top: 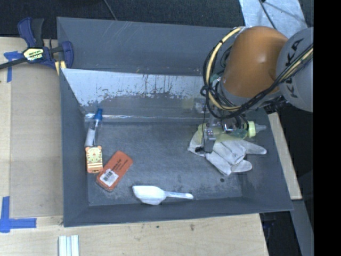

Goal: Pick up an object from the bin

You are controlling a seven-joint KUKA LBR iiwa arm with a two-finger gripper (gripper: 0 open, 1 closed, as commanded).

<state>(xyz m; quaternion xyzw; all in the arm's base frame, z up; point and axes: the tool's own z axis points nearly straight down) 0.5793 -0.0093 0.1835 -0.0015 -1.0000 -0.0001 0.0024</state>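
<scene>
My gripper [208, 140] is low in the right part of the bin, under the orange wrist cover. It sits at the left edge of a crumpled white glove [232, 153] that lies on the bin floor and spreads out to the right. A small yellow-green bottle [249, 128] lies just behind the glove, to the right of the gripper. Part of the glove is hidden beneath the gripper, and I cannot tell whether it is touching the glove.
A white plastic scoop [154, 194] lies near the front wall. At the left are an orange tag with a barcode label [114, 170], a small tan box [94, 159] and a blue-tipped white tube [94, 127]. The arm and its cables hang over the back right corner.
</scene>
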